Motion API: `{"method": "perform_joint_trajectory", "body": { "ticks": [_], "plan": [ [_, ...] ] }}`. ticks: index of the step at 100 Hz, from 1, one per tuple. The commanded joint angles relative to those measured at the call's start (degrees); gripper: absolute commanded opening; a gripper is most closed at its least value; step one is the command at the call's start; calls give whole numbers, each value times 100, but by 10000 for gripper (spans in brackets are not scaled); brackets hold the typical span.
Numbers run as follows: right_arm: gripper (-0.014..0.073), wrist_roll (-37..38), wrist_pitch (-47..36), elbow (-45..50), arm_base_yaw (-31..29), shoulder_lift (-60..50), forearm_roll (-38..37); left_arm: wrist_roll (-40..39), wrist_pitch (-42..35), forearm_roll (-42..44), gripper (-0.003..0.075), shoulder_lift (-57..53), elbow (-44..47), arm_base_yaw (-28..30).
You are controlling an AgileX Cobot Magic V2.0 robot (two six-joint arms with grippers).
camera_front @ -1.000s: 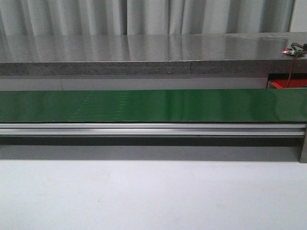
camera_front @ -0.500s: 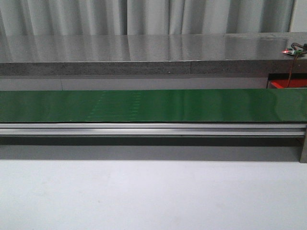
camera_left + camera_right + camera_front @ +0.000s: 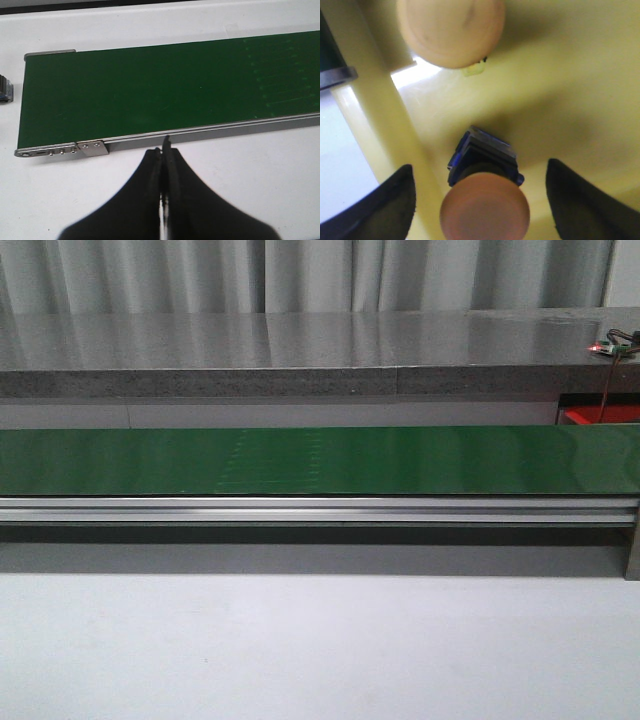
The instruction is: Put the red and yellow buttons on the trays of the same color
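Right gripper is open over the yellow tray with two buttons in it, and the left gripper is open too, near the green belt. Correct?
Not quite. The left gripper is shut, fingers pressed together, per the left wrist view. The rest holds: the right gripper is open over the yellow plastic tray with two round-capped buttons, beside the green conveyor belt.

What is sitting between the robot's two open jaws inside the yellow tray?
In the right wrist view, an orange-capped button on a blue base sits between the right gripper's open jaws, on the yellow tray.

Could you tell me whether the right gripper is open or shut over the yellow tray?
Open: the right gripper has its fingers spread wide, either side of an orange-capped button in the yellow tray.
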Motion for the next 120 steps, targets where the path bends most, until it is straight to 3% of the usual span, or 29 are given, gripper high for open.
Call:
{"method": "perform_joint_trajectory", "body": {
  "ticks": [1,23,37,46,69,100,120],
  "plan": [
    [613,13,-74,-142,-33,-264,-52,-54,-330,-155,-20,-66,-141,-51],
    [563,13,374,-446,-33,-807,-78,-54,-330,-155,-19,-66,-141,-51],
    [479,-60,739,-714,122,-1228,-73,-54,-330,-155,-20,-66,-141,-51],
    [359,-242,841,-822,350,-1437,-61,-54,-330,-155,-20,-66,-141,-51],
    [-81,-266,813,-890,1151,-1640,102,-54,-330,-155,-20,-66,-141,-51],
    [-74,-266,540,-890,2448,-1640,125,-54,-330,-155,-20,-66,-141,-51],
    [-74,-260,416,-885,2938,-1722,253,-54,-330,-155,-20,-66,-141,-51]
  ]
}}
